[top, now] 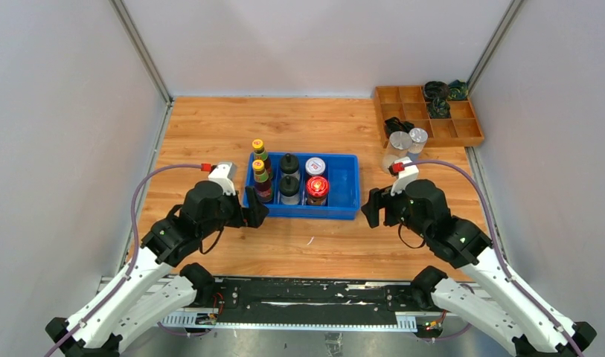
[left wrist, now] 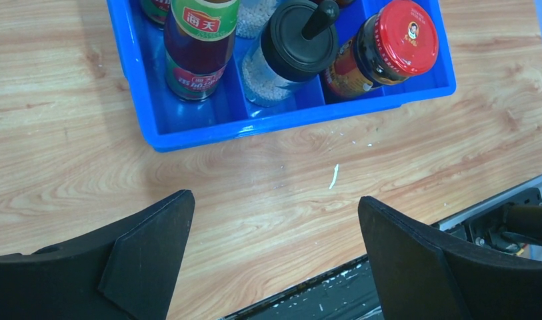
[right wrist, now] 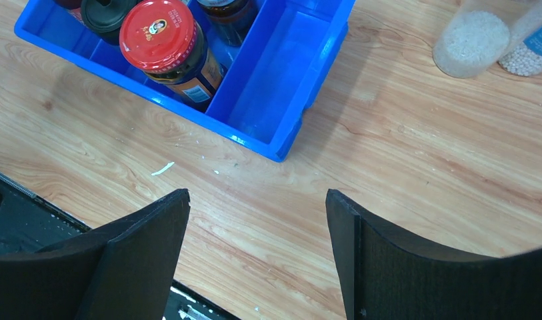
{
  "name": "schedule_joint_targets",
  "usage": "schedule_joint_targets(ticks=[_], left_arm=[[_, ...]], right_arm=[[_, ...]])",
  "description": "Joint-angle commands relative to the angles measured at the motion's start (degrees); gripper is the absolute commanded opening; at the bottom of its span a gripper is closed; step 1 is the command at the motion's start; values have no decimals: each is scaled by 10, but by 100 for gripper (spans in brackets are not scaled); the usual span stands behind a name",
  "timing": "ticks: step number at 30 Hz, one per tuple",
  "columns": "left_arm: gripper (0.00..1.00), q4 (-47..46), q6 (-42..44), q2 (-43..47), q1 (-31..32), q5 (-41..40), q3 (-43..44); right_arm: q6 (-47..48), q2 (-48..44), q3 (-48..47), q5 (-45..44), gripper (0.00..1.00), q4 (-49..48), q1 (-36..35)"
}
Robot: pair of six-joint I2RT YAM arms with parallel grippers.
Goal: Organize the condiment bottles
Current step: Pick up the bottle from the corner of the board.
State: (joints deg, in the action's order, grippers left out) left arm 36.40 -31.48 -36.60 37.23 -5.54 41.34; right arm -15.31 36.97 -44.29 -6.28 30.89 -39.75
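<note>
The blue bin is sitting at the middle of the worktop, holding six containers. Two yellow-capped bottles are standing at its left end, two black-lidded shakers next, then a white-lidded jar behind a red-lidded jar. Two silver-lidded jars are standing on the worktop toward its right edge, just beside the wooden tray in the far right corner. The left jaws are gaping fully wide by the bin's near left corner, gripping nothing. The right jaws are hanging partly open off its near right corner, likewise gripping nothing.
</note>
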Motion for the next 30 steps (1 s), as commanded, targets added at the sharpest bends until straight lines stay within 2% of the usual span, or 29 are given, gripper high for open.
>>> schedule_joint_targets(ticks=[1, 10, 19, 30], left_arm=[[100, 15, 6, 17, 4, 1, 12], [100, 32, -1, 58, 4, 11, 14], [100, 31, 1, 52, 4, 25, 20], [100, 6, -6, 10, 4, -9, 31]], right_arm=[[-14, -14, 2, -20, 80, 27, -5], [-37, -43, -16, -31, 80, 69, -5], [-73, -78, -23, -45, 81, 105, -5], [-106, -26, 1, 46, 81, 66, -5]])
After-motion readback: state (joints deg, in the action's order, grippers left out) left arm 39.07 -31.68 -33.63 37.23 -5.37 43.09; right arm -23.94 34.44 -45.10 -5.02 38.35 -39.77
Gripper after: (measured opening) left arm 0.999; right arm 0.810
